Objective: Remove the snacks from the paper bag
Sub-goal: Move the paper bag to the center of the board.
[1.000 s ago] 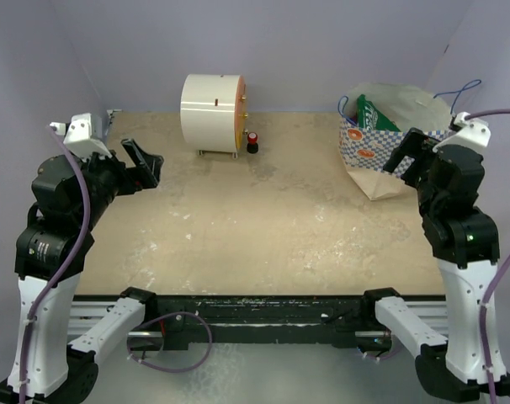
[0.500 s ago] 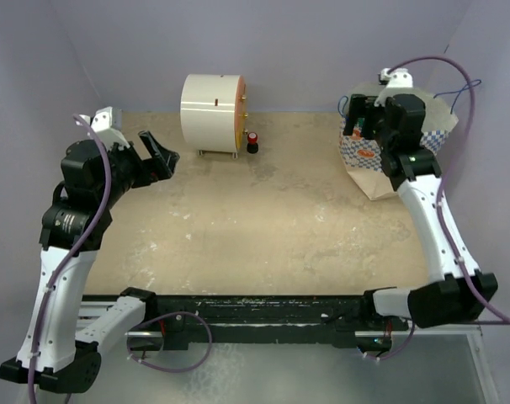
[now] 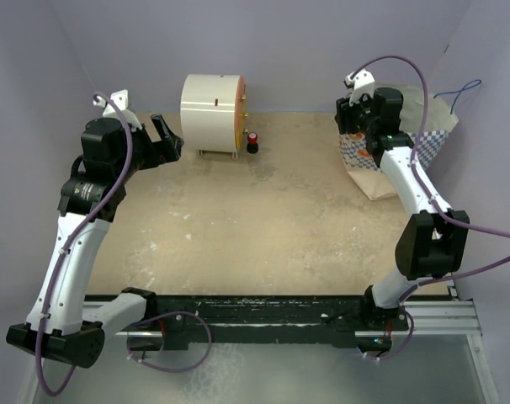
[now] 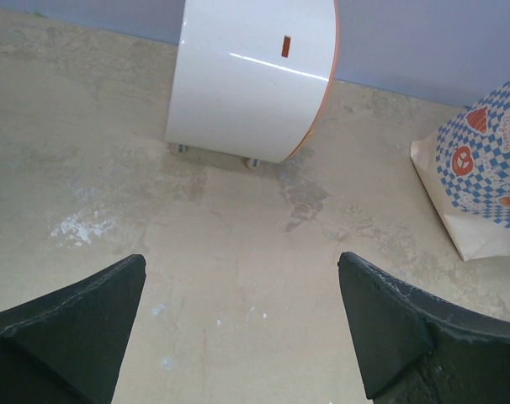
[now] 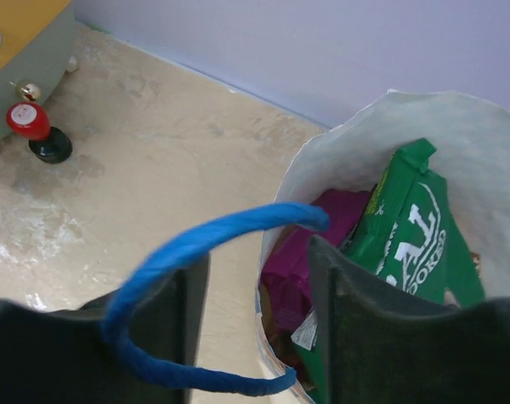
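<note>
Top external view: right gripper (image 5: 257, 295) has swung from beside the paper bag (image 3: 423, 143) to over its near rim, jaws spread straddling rim and blue handle (image 5: 206, 244), snacks (image 5: 406, 227) still inside; left gripper (image 4: 238, 328) spread, idle.

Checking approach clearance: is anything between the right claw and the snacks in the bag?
Yes. A blue cord handle loops across the right claw at the paper bag rim. Beyond it, the green packet and purple packet lie exposed.
</note>
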Controlling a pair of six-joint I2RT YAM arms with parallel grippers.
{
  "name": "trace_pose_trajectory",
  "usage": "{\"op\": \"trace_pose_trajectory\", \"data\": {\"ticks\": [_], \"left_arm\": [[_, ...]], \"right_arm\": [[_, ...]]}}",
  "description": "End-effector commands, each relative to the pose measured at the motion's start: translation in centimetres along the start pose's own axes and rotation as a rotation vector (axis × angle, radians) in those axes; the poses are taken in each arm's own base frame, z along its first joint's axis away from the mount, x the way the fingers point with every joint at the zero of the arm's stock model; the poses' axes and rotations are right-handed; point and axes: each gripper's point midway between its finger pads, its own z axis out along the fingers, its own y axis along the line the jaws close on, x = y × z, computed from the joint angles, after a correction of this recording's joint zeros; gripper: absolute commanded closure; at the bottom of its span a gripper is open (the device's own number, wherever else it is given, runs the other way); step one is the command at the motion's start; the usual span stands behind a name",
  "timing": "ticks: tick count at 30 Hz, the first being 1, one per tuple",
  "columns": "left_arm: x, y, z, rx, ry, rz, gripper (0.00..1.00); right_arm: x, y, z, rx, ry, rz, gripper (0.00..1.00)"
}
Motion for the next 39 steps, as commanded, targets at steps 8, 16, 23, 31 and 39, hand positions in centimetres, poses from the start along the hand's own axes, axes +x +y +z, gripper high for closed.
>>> {"op": "trace_pose_trajectory", "data": {"ticks": [8, 16, 23, 31, 39], "left_arm": [[-4.2, -0.6, -0.8, 0.007, -0.117, 0.064, 0.01], [-3.6, -0.6, -2.7, 0.019, -0.123, 0.042, 0.01], [-2.7, -1.4, -4.2, 0.057, -0.093, -0.021, 0.01], [1.0, -2.3, -5.8, 0.084, 0.078, -0.188, 0.01], [3.3, -4.1, -8.5, 0.197, 0.162, -0.250, 0.01]], "right_arm": [[-7.5, -0.4, -2.9, 0.005, -0.203, 0.011, 0.87], [-8.1, 2.0, -4.0, -0.062, -0.187, 0.047, 1.00], [-8.3, 5.8, -5.6, -0.090, -0.168, 0.074, 1.00], [-8.7, 10.5, -8.6, -0.171, -0.120, 0.189, 1.00], [-8.1, 16.6, -12.7, -0.283, -0.050, 0.318, 1.00]]}}
